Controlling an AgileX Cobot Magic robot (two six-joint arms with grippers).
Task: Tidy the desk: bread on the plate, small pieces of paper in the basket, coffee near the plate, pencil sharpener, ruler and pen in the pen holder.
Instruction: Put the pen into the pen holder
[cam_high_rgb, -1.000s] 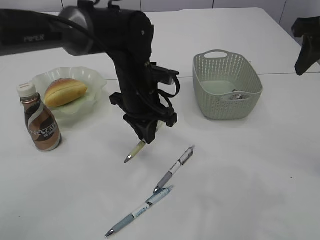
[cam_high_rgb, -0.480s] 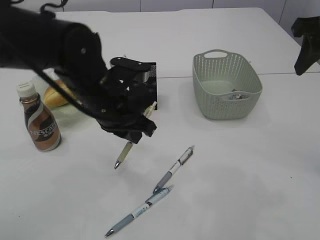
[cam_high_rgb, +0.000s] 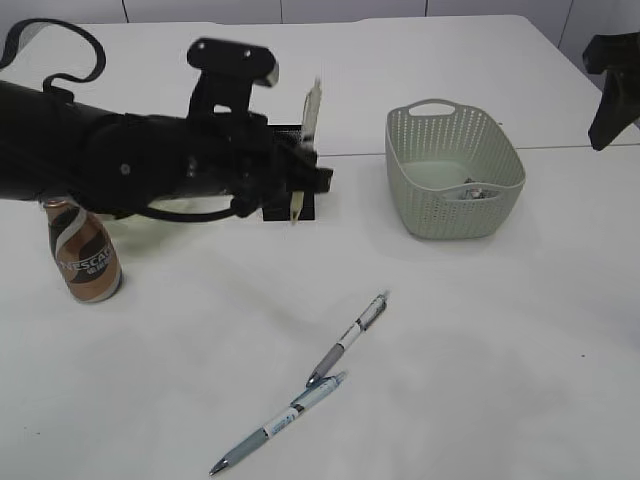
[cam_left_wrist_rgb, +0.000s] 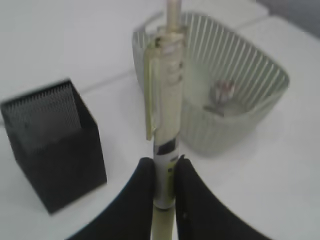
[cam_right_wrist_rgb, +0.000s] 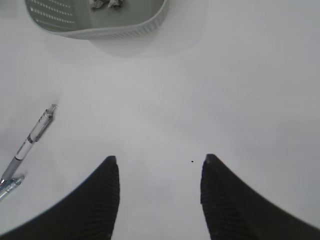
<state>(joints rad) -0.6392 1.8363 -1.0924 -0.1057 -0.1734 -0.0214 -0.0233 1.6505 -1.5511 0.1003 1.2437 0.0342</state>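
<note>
My left gripper (cam_high_rgb: 300, 188) is shut on a cream pen (cam_high_rgb: 311, 120), which stands nearly upright just in front of the black mesh pen holder (cam_high_rgb: 288, 132). In the left wrist view the pen (cam_left_wrist_rgb: 168, 115) runs up from between the fingers (cam_left_wrist_rgb: 164, 170), with the pen holder (cam_left_wrist_rgb: 52, 145) to its left and the basket (cam_left_wrist_rgb: 240, 90) behind. Two more pens (cam_high_rgb: 350, 336) (cam_high_rgb: 280, 424) lie on the desk. The coffee (cam_high_rgb: 85, 255) stands at the left. The arm hides the bread and plate. My right gripper (cam_right_wrist_rgb: 159, 165) hangs open over bare desk. Ruler and pencil sharpener are out of view.
The grey-green basket (cam_high_rgb: 455, 172) stands right of the pen holder with crumpled paper (cam_right_wrist_rgb: 105, 4) inside. The left arm lies level across the left half of the desk (cam_high_rgb: 480, 330). The right arm (cam_high_rgb: 610, 90) shows at the far right edge.
The left arm has swung from pointing down to lying level, carrying the cream pen up and back to the pen holder. The plate and bread are now hidden. The right gripper has not moved.
</note>
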